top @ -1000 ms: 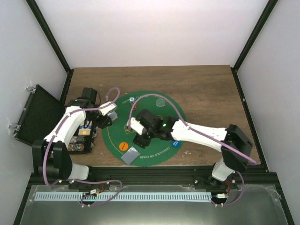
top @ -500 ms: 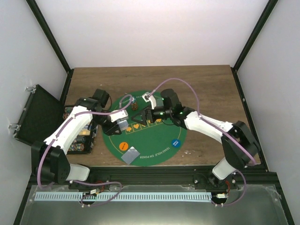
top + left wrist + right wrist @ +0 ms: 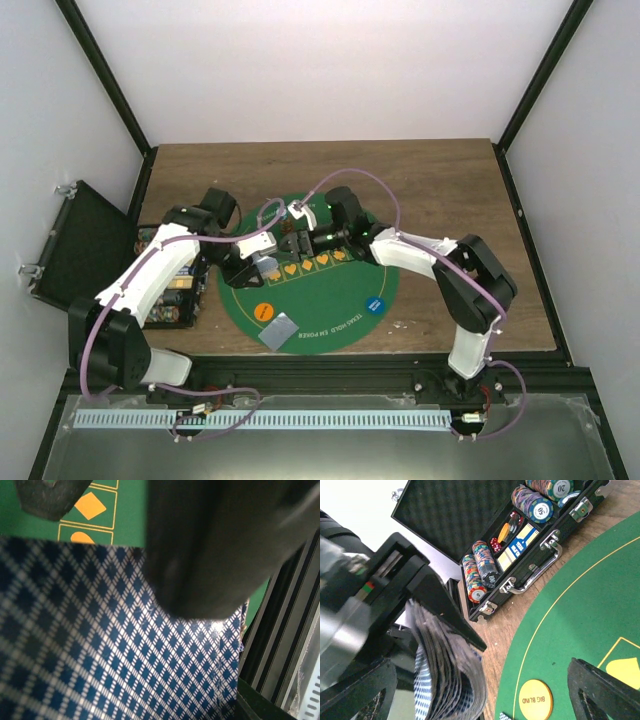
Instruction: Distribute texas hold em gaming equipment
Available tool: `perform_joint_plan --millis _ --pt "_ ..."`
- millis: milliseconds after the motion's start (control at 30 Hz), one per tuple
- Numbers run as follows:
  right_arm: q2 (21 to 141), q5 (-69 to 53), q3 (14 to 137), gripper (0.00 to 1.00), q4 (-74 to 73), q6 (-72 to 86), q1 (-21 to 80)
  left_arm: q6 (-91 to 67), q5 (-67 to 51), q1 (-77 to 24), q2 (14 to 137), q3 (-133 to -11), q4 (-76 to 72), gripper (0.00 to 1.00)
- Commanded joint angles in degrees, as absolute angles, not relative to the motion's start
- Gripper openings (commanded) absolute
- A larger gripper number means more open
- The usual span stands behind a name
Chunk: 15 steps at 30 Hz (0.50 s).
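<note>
White-shelled arms [image 3: 150, 268], black joints (lilac cables [image 3: 352, 172] looping).

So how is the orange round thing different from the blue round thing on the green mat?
The orange disc sits on the left side of the green mat, next to a grey card; the blue disc sits on the right side, alone. The orange disc reads BIG BLIND; the blue disc's pale mark is too small to read. Both are round and lie flat on the mat.
</note>
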<state>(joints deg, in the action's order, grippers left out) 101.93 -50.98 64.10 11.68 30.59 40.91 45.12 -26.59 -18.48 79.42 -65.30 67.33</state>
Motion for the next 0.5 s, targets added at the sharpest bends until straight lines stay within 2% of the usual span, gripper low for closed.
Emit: perform_joint_plan --millis 0,100,233,467 --pt "105.02 -54.21 69.54 0.93 13.56 31.28 42.53 44.75 -28.34 -18.81 79.78 -66.87 67.07 0.49" --pt "106.5 -53.65 71.03 0.92 12.86 31.08 43.4 44.23 -28.18 -18.81 79.89 -67.14 66.73 0.48" --pt "106.68 -50.3 72.01 0.85 8.05 29.57 43.35 44.36 -27.39 -18.83 79.55 -66.86 66.11 0.47" --pt "103.03 -41.86 70.34 0.57 0.25 26.53 42.98 44.52 -25.06 -18.8 79.19 -66.11 65.04 0.45"
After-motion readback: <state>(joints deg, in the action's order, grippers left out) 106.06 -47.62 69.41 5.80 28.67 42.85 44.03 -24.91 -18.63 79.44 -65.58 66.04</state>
